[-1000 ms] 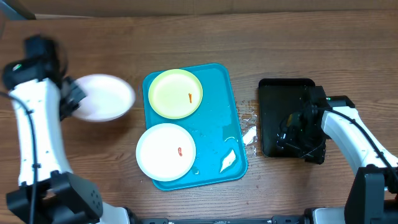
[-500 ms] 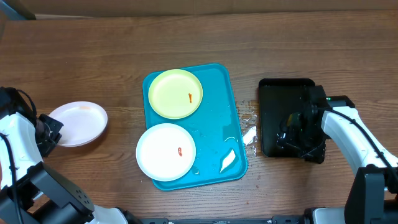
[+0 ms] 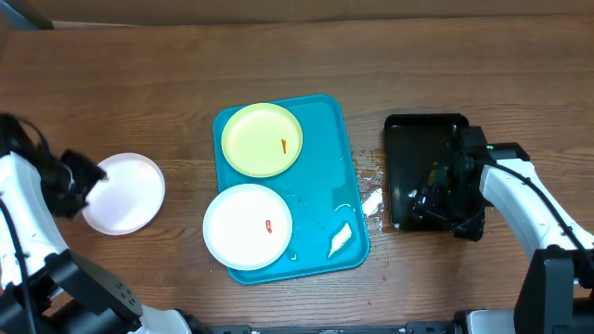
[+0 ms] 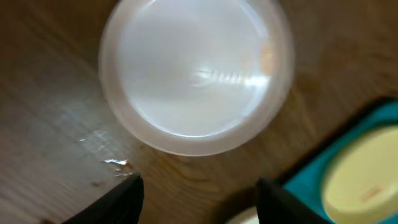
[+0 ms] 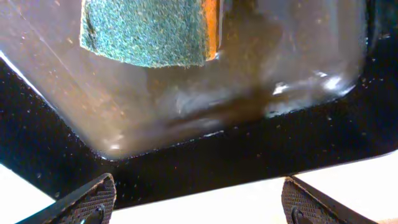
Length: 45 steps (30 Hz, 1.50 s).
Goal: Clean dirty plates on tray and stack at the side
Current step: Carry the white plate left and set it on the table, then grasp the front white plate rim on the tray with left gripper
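The turquoise tray (image 3: 327, 158) holds a pale yellow plate (image 3: 260, 137) at its far end and a white plate (image 3: 243, 228) at its near end, each with a small red smear. Another white plate (image 3: 128, 193) lies flat on the wood left of the tray. My left gripper (image 3: 91, 176) is at this plate's left rim. In the left wrist view it (image 4: 199, 186) is open with only bare wood between its fingers, and the plate (image 4: 196, 74) lies just beyond them. My right gripper (image 5: 199, 193) hangs open over the black tray's rim, near a green sponge (image 5: 146, 31).
The black tray (image 3: 418, 144) stands right of the turquoise one and holds water. Two white scraps (image 3: 340, 239) lie at the turquoise tray's right edge, with droplets on the wood there. A cardboard edge runs along the back of the table.
My left arm swung the white plate left and toward the front, away from the tray. The gripper has opened and the plate now lies flat on the wood. The right arm has not moved.
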Motion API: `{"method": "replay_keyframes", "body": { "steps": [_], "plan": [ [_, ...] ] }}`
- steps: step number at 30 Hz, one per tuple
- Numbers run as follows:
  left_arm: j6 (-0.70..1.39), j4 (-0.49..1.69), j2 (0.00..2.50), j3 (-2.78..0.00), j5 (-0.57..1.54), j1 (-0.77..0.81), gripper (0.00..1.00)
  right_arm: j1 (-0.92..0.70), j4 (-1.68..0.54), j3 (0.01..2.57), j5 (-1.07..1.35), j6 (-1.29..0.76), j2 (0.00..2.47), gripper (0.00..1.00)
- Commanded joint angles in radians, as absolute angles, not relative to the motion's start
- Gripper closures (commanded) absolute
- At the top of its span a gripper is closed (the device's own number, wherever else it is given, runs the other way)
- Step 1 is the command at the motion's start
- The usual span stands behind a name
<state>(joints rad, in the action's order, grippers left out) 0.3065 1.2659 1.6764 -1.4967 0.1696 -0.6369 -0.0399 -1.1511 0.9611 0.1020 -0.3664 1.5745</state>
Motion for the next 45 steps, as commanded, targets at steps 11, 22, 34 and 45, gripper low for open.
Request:
{"method": "replay_keyframes", "body": {
  "steps": [11, 22, 34, 45],
  "plan": [
    [0.107, 1.443, 1.496, -1.651, 0.263, -0.147, 0.4, -0.037, -1.098, 1.032, 0.167, -0.329, 1.571, 0.39],
    [0.119, 1.493, 1.491, -1.648, 0.237, -0.102, 0.14, -0.037, -1.09, 1.163, 0.069, -0.307, 1.57, 0.31],
    [0.12, 1.48, 1.492, -1.464, 0.237, -0.091, 0.11, -0.037, -0.724, 1.01, -0.011, -0.374, 1.603, 0.44],
    [0.119, 1.361, 1.492, -1.308, 0.275, -0.091, 0.12, -0.037, -0.676, 0.999, -0.025, -0.384, 1.781, 0.79]
  ]
}}
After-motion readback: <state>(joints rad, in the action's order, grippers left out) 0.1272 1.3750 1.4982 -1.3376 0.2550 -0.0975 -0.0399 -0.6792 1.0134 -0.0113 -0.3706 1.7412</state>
